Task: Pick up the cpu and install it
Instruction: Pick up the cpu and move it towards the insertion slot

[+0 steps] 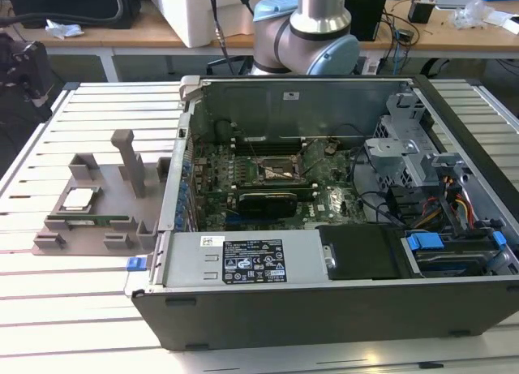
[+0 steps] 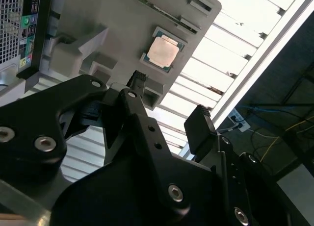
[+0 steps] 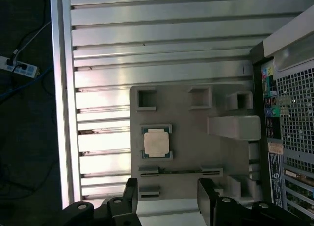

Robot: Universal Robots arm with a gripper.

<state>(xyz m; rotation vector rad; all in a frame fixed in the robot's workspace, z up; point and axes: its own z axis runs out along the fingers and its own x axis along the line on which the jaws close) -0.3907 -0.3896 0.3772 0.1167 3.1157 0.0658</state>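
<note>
cpu (image 3: 156, 142) on grey tray (image 3: 196, 152), gripper (image 3: 168, 188) partly cropped

**Three views, one tray**

From the exterior view we looked down from high on the open case (image 1: 324, 317). In the first wrist view we looked straight down past the gripper (image 3: 168, 189) onto the tray (image 3: 196, 152); the second took it aslant. All three shared it.

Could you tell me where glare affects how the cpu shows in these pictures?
Second wrist view: the slatted table is blown out white, the cpu glints; first wrist view: milder glare on the table; exterior view: glaring white table, the cpu washed out.
</note>
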